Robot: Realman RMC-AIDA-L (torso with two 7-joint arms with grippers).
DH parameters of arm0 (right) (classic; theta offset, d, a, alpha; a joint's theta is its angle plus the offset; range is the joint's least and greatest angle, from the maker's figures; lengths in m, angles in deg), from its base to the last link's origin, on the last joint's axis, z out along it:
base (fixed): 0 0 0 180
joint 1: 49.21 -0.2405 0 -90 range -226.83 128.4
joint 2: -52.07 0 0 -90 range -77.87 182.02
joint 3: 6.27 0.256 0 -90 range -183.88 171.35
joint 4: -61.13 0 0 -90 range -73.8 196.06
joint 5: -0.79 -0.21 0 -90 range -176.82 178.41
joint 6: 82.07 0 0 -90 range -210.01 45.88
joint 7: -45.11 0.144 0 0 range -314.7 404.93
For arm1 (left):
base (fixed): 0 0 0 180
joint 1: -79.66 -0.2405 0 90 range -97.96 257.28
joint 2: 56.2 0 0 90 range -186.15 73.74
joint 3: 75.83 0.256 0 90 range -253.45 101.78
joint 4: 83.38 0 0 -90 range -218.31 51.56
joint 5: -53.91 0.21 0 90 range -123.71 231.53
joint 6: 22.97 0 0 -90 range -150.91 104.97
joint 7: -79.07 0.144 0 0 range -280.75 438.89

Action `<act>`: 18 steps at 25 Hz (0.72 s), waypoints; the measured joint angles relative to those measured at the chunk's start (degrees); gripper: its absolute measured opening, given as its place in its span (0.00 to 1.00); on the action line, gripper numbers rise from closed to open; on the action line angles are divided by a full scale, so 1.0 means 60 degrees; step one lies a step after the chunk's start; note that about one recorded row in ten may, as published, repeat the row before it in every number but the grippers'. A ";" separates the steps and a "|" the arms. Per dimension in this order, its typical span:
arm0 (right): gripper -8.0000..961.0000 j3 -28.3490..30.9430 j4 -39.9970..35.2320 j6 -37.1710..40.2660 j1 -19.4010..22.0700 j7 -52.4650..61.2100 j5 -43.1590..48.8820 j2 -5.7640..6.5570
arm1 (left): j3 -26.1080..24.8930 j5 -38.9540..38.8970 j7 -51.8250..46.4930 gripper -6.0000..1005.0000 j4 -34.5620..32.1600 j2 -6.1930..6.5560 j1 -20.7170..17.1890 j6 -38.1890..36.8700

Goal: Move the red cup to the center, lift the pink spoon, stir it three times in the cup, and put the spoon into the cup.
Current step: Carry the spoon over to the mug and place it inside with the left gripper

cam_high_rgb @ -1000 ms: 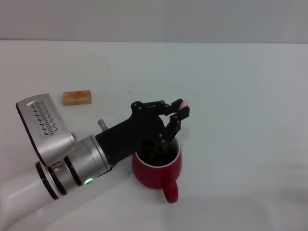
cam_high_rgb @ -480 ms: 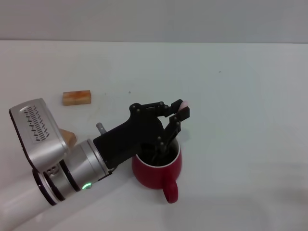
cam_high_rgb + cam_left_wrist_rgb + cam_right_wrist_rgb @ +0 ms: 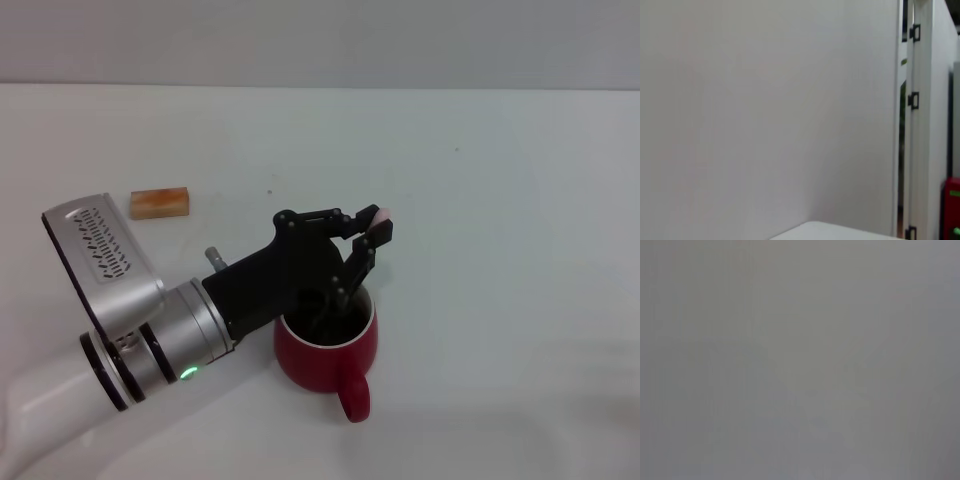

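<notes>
The red cup (image 3: 330, 352) stands on the white table near the front middle of the head view, its loop handle turned toward me. My left gripper (image 3: 368, 228) hangs just above the cup's far rim, shut on the pink spoon (image 3: 381, 215). Only the pale pink handle tip shows above the black fingers; the spoon's lower part reaches down into the cup's dark inside, mostly hidden by the fingers. The right gripper is out of view, and the wrist views show neither the cup nor the spoon.
A tan wooden block (image 3: 160, 203) lies on the table at the back left, well away from the cup. My left arm's white and silver casing (image 3: 110, 290) fills the front left. The left wrist view shows mostly a white wall.
The left arm's wrist casing swung down-left and came back, while the gripper with the spoon stayed over the cup, shifting only slightly. The cup has not moved.
</notes>
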 joint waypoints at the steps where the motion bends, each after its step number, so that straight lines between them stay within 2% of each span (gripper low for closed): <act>1: 0.35 0.0000 0.0000 0.0000 0.0004 0.0000 0.0000 0.0000 | -0.0016 0.0000 0.0060 0.16 0.0002 -0.0001 0.0001 0.0025; 8: 0.35 0.0001 0.0000 0.0000 -0.0004 0.0000 0.0000 0.0010 | -0.0057 0.0003 0.0183 0.16 0.0010 -0.0001 0.0121 0.0250; 18: 0.34 -0.0011 0.0000 0.0000 -0.0031 0.0000 0.0000 0.0016 | 0.0306 -0.0084 0.0215 0.16 0.0011 -0.0001 0.0542 0.0394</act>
